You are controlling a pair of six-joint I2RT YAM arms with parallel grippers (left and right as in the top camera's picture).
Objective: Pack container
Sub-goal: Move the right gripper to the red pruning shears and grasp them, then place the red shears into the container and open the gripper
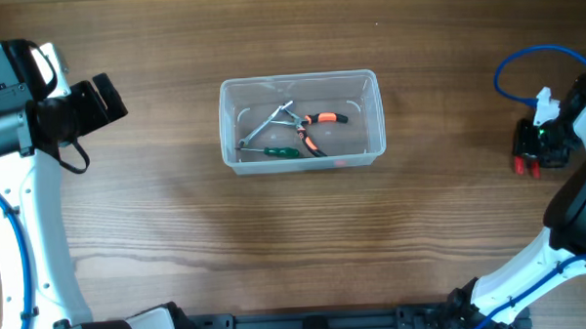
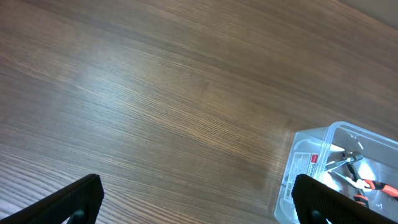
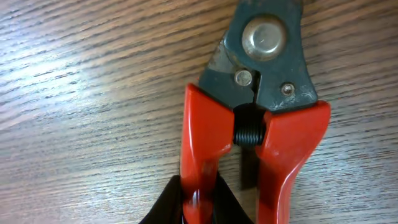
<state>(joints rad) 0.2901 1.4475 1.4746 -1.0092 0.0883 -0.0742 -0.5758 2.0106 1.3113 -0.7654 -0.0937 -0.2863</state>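
The clear plastic container (image 1: 301,122) sits at the table's middle; it holds orange-handled pliers (image 1: 316,123), a green-handled screwdriver (image 1: 278,151) and a metal tool (image 1: 270,122). It also shows at the lower right of the left wrist view (image 2: 339,174). My left gripper (image 2: 199,202) is open and empty above bare table, left of the container. My right gripper (image 3: 199,205) is shut on one red handle of a red-handled cutter (image 3: 258,106) lying on the table at the far right (image 1: 529,154).
A blue cable (image 1: 534,63) loops above the right arm. The wooden table (image 1: 178,237) extends around the container. The left arm's white body (image 1: 20,194) stands at the left edge.
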